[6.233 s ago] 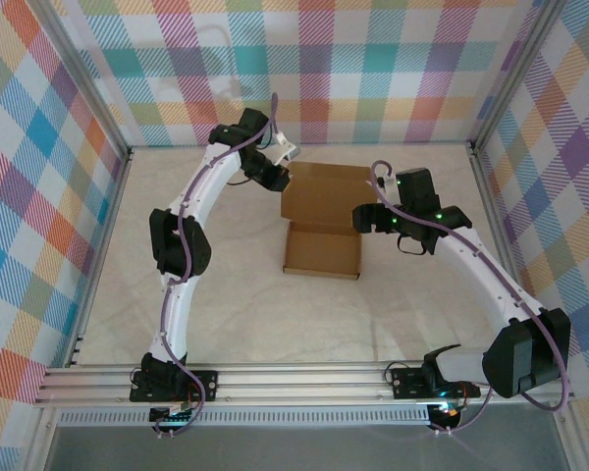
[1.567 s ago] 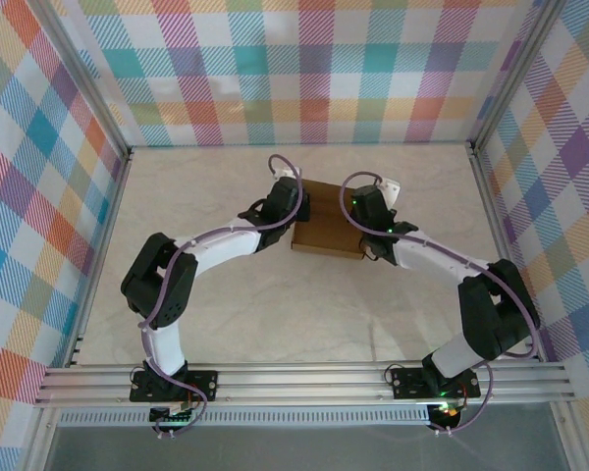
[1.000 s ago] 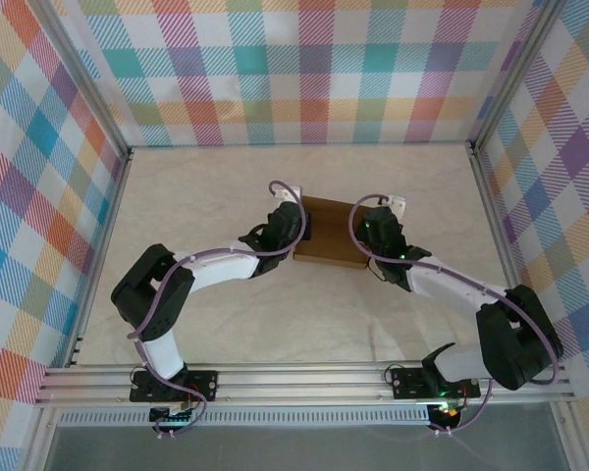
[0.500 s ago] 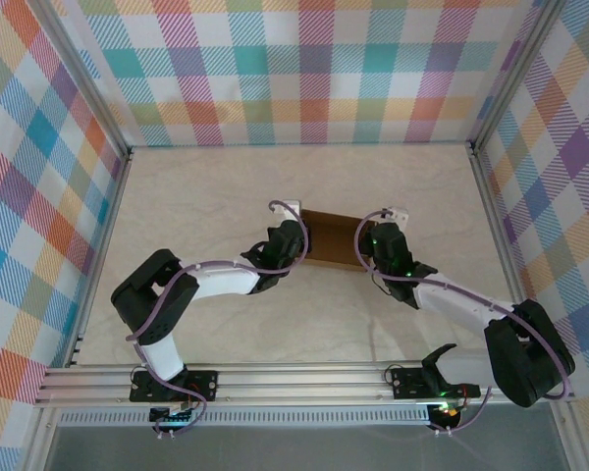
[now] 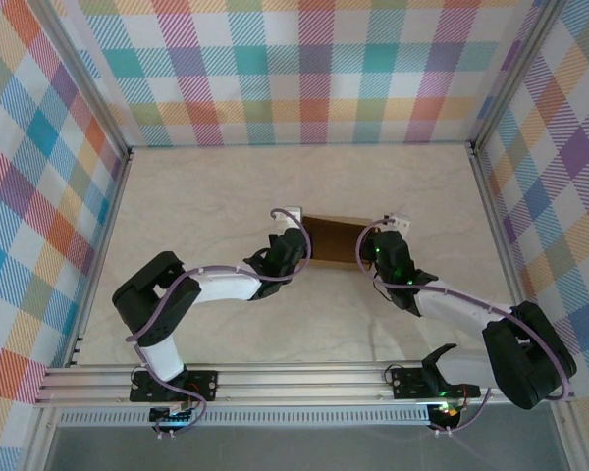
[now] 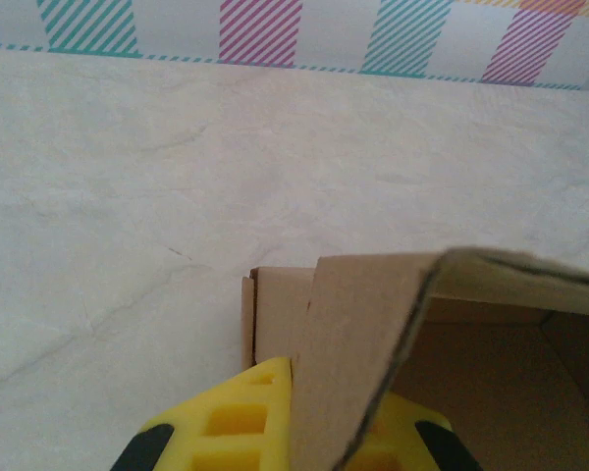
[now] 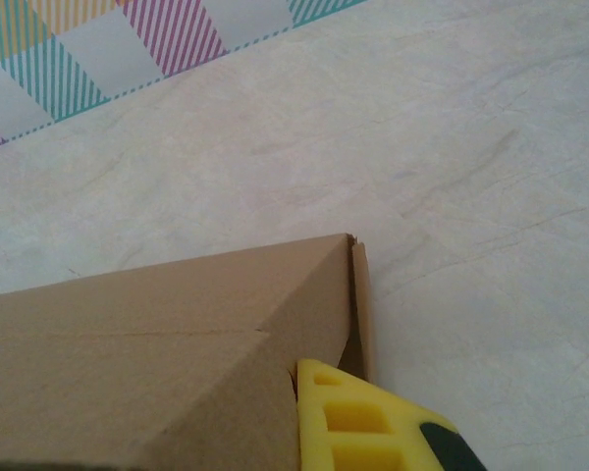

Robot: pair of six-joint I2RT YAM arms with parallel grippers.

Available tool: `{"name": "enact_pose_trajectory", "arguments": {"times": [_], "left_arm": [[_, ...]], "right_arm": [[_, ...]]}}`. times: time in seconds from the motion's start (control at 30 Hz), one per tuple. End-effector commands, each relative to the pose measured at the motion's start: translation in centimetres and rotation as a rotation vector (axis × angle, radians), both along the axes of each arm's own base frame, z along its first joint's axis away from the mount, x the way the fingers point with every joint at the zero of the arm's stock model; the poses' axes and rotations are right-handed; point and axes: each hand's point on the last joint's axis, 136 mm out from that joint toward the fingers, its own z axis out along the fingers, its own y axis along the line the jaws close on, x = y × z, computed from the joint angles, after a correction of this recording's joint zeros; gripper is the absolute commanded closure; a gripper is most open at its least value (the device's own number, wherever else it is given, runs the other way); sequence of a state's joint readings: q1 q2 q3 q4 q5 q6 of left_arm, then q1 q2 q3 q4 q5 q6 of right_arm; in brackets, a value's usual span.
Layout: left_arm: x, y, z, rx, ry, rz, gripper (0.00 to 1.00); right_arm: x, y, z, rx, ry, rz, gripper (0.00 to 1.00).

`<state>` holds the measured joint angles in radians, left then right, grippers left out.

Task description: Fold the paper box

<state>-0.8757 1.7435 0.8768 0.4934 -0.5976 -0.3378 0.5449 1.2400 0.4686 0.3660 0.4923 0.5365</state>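
Note:
The paper box [image 5: 334,241] is plain brown cardboard, sitting mid-table between both arms with its lid leaning over the tray. My left gripper [image 5: 300,245] is at the box's left end. In the left wrist view a lid side flap [image 6: 363,334] stands between the two yellow fingers [image 6: 226,432], so this gripper [image 6: 319,442] is shut on it. My right gripper [image 5: 367,249] is at the box's right end. In the right wrist view one yellow finger [image 7: 358,422] presses the outside of the lid's corner flap [image 7: 157,343]; the cardboard hides the other finger.
The table top [image 5: 206,186] is pale and marbled, with open room all round the box. Plaid walls [image 5: 304,78] close off the back and both sides. An aluminium rail [image 5: 304,378] carrying both arm bases runs along the near edge.
Both grippers have drawn toward the near edge, holding the lid's ends. The lid has swung forward and down over the tray, so the box looks narrower from above.

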Motion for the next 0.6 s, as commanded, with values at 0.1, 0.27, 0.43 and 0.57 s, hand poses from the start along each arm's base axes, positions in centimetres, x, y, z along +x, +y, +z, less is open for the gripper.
{"name": "enact_pose_trajectory", "arguments": {"times": [0.1, 0.27, 0.43, 0.57], "left_arm": [[-1.6, 1.8, -3.4, 0.092, 0.075, 0.043, 1.00], [-1.6, 2.0, -3.5, 0.125, 0.068, 0.053, 1.00], [-1.5, 2.2, -3.8, 0.153, 0.071, 0.064, 1.00], [-1.5, 2.0, -3.8, 0.161, 0.067, 0.058, 1.00]], "right_arm": [[-1.5, -0.8, -1.5, -0.019, 0.041, 0.003, 0.97], [-1.8, -1.0, 0.1, -0.024, 0.010, 0.010, 0.80], [-2.3, -1.2, 1.8, -0.023, -0.017, 0.024, 0.41], [-3.2, -1.7, 3.0, -0.019, -0.033, 0.031, 0.25]]}}
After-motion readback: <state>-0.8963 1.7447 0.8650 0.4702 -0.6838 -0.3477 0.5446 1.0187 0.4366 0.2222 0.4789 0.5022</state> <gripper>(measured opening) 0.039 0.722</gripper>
